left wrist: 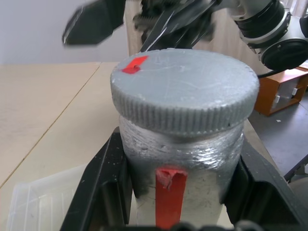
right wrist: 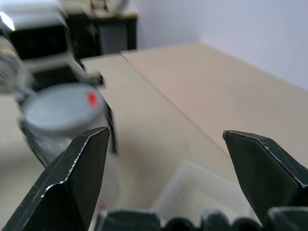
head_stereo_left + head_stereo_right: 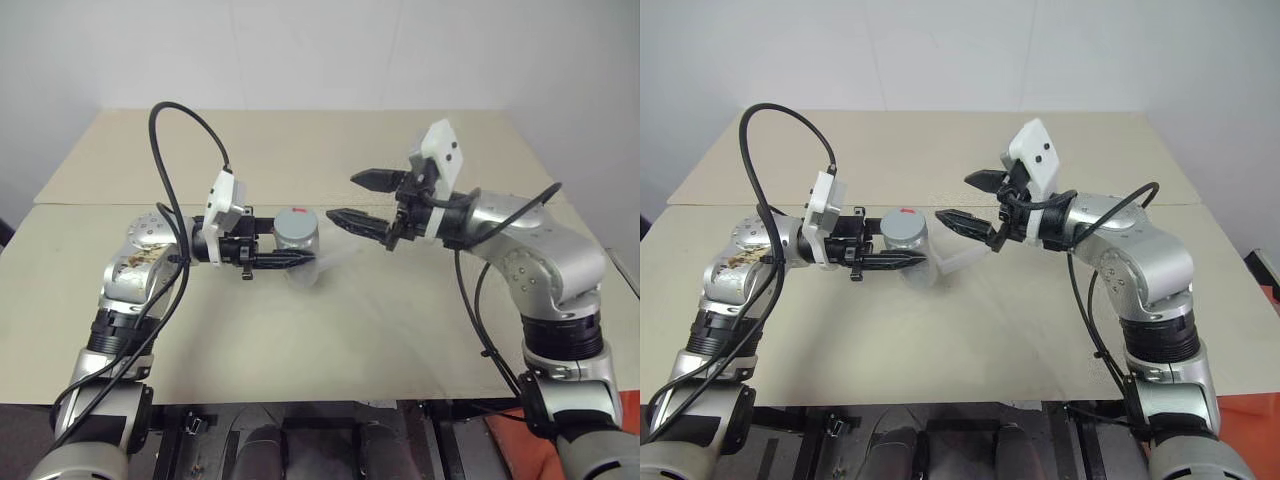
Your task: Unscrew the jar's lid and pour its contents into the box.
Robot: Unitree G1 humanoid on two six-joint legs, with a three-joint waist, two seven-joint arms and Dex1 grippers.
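Note:
My left gripper (image 3: pixel 298 248) is shut on the jar (image 1: pixel 183 154), a silver-grey cylinder with a red stripe (image 1: pixel 171 192) down its side, and holds it upright just above the table. The ribbed grey lid (image 1: pixel 183 91) sits on the jar's top and carries a small red mark. The contents are hidden inside. The box (image 3: pixel 962 262), a clear shallow tray, lies on the table directly below and to the right of the jar. My right gripper (image 3: pixel 343 197) hangs open a little to the right of the lid and slightly above it, touching nothing; its fingers point at the jar.
The beige table (image 3: pixel 400 330) has a seam running across it behind the arms, and a second panel (image 3: pixel 300 140) reaches back to the wall. A black cable (image 3: pixel 175 150) loops above my left arm. An orange piece of furniture (image 1: pixel 276 91) stands off the table's right side.

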